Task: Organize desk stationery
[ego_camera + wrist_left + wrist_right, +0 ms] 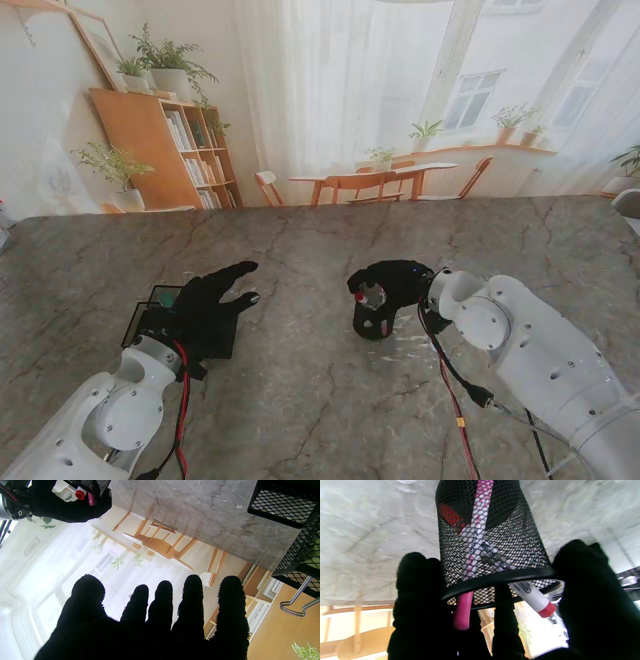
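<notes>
So, right hand (392,290), black glove, is wrapped round a black mesh pen cup (490,542), fingers (415,585) on one side of the rim and thumb on the other, gripping it near the top. Cup sits on the marble table (330,400) roughly mid-table, just off the end of the right forearm. Inside the cup: a pink pen (463,610) and a white marker with a red cap (535,601), both poking out past the rim toward the palm, crossed over each other.

Left hand (210,300), also gloved, is spread flat with fingers (190,597) apart and straight, holding nothing. It hovers over or rests on a black mesh tray (150,310); can't tell if it touches. Tray lies under the palm and wrist side, on the table near the robot's left edge. Something green shows through the tray's mesh, too small to name. Tray and cup are well apart, bare marble between the two hands.
</notes>
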Robot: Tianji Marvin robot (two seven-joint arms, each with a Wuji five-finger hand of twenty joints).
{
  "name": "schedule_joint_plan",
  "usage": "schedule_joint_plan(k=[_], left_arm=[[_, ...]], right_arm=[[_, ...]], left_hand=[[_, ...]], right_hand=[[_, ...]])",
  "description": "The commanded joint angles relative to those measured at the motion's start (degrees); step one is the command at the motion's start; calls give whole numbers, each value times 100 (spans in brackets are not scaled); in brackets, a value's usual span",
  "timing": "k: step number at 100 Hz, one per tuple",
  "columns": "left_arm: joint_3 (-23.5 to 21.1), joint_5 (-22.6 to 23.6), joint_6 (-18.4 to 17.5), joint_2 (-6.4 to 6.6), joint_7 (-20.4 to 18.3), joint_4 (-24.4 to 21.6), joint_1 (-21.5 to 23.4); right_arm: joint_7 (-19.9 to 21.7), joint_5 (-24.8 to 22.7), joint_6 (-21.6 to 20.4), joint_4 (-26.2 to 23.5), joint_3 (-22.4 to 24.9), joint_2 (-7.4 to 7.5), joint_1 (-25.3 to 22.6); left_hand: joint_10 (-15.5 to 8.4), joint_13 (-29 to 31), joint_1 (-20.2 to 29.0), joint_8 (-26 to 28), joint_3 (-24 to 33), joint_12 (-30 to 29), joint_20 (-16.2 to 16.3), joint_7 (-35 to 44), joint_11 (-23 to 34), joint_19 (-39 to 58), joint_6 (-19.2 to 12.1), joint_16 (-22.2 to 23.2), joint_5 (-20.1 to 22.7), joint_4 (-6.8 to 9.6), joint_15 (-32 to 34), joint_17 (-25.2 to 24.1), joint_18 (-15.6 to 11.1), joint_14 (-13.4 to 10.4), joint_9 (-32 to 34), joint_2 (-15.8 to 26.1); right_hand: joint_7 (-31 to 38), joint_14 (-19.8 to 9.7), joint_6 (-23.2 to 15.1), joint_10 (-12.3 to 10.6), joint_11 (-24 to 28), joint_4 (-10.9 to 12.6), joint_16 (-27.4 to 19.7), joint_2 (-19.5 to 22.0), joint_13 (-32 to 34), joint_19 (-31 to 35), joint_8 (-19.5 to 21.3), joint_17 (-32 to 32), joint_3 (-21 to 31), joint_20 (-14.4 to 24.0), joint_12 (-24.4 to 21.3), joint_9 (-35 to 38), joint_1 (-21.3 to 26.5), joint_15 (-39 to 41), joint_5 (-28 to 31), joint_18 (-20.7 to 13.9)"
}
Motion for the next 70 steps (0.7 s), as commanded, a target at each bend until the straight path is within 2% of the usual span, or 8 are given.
schedule_joint_plan(k=[1,31,46,61,70], left_arm=[[6,-18,-24,-28,25,18,25],[-28,3,-73,-37,96,18,57],[-44,-1,-106,-41,121,22,69],[-54,-6,-121,-42,129,23,78],[-59,-7,-133,-45,143,28,80]], right_arm=[[119,-42,-148,44,-109,-32,-133],[-131,-134,-481,-215,-206,-50,-297],[-264,-189,-520,-327,-283,-66,-397],[-215,-321,-560,-418,-358,-38,-389],[15,-282,-508,-516,-366,-9,-384]], left_hand=[[3,92,56,54,-13,27,151,43,-44,151,-64,59,88,-472,83,-39,-144,-46,73,247],[-9,101,45,51,-17,27,163,43,-44,146,-63,68,92,-475,83,-48,-149,-44,73,312],[-11,96,39,50,-15,27,168,44,-43,138,-67,70,99,-474,79,-58,-149,-46,81,351],[-5,84,50,47,-13,24,172,41,-48,133,-71,66,94,-476,68,-58,-142,-46,71,382],[-9,87,56,46,-12,23,177,41,-50,134,-77,64,93,-477,66,-55,-149,-60,65,417]], right_hand=[[205,-1116,-50,-352,387,88,57,652,374,318,101,191,1049,-125,-33,777,541,235,116,-589],[103,-934,0,-249,243,105,119,713,393,609,36,213,816,-53,-62,728,397,325,110,-293],[59,-800,31,-211,188,109,122,737,445,738,28,267,725,-38,-63,675,325,347,105,-209],[-308,-505,47,-159,-169,89,135,879,218,1013,-94,-60,452,81,-115,301,72,292,-138,417],[-665,-246,41,-98,-590,61,131,1017,33,1065,-257,-403,207,280,-220,-11,-108,149,-324,772]])
